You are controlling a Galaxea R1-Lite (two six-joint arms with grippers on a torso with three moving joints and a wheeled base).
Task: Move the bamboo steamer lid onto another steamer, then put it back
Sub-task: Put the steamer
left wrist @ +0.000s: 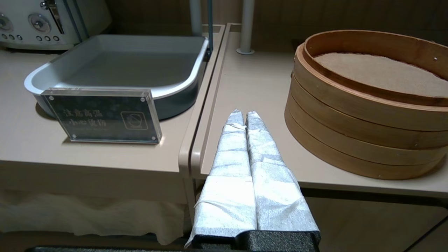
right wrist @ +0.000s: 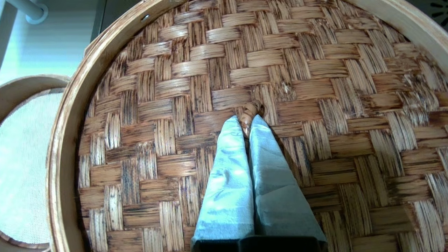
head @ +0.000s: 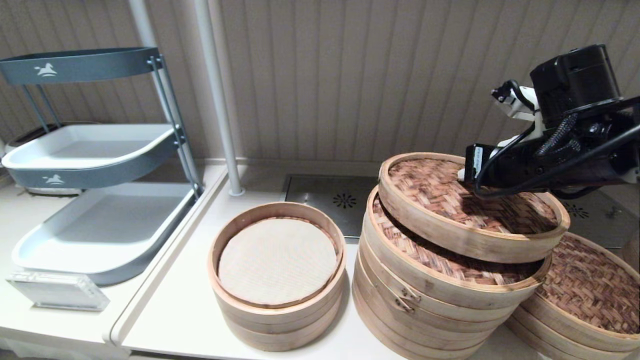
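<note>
The bamboo steamer lid [head: 465, 240], with a pale band rim and dark woven top, hangs tilted over the tallest steamer stack [head: 425, 305]. It sits offset toward the back right, above that stack's own tan woven lid [head: 440, 262]. My right gripper [right wrist: 246, 120] is shut on the lid's small centre knot [right wrist: 251, 109]; in the head view the right gripper [head: 470, 187] sits at the lid's middle. Whether the lid's low edge touches the stack is unclear. My left gripper [left wrist: 244, 113] is parked at the table's front edge, shut on nothing, out of the head view.
A smaller steamer with a white cloth liner [head: 277, 260] stands left of the tall stack. A lower stack with darker weave [head: 590, 295] sits at the right. A grey tiered tray rack [head: 100, 150], a clear sign [head: 57, 290] and a white pole [head: 220, 100] stand further left.
</note>
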